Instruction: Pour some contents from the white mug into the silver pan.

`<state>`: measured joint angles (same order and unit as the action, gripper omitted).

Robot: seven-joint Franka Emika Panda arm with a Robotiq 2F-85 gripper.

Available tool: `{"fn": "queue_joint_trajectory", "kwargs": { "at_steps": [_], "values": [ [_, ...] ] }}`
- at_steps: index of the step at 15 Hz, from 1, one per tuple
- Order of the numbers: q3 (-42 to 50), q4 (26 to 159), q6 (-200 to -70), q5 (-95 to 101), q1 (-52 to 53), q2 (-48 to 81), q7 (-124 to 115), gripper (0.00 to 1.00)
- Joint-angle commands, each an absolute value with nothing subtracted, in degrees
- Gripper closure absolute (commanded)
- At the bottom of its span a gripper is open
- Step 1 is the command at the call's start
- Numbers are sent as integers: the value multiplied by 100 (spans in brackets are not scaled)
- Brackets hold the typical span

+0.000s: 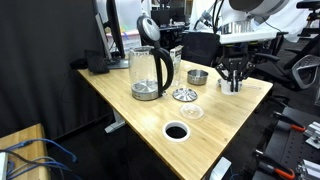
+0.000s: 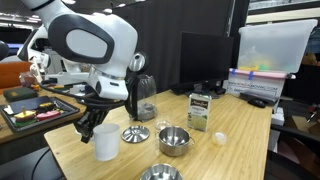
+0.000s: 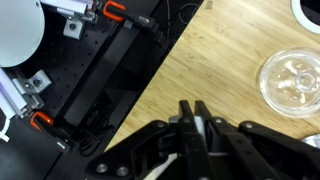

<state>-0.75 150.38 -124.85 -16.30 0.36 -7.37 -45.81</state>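
The tool (image 1: 232,77) hangs over the white mug (image 1: 233,87) at the bench's (image 1: 120,95) right-hand corner, fingers reaching down past the rim at its handle side. In the wrist view the tool (image 3: 195,118) is drawn narrow, just a white sliver between the fingers. It truly grips the mug. In an exterior view the mug (image 2: 106,145) is held upright above the wood, right beside the fingers (image 2: 92,128).

Now across the bench, left to right. The glass kettle (image 1: 150,72) is tall on its base. A round cable hole (image 1: 176,131) sits near the front edge and the ridged disc (image 1: 184,95) just beside the kettle. Then comes the clear glass lid (image 1: 192,111), flat on the wood between disc and hole and well apart from the mug. The darker tin (image 1: 197,76) sits behind it. The wrist view catches the lid (image 3: 293,80) at its right edge.

A black curtain (image 1: 40,60) hangs behind on the left, with lab clutter beyond.
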Motion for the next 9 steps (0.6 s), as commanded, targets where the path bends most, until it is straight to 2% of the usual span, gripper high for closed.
{"fn": "queue_joint_trajectory", "kwargs": {
  "at_steps": [1, 2, 9],
  "values": [
    [-112, 15032, -12477, -1634, -2, -736, -4576, 91],
    [-96, 14979, -12508, -1656, -30, -660, -4698, 98],
    [370, 14335, -11889, -2746, -281, -133, -4185, 98]
  ]
}}
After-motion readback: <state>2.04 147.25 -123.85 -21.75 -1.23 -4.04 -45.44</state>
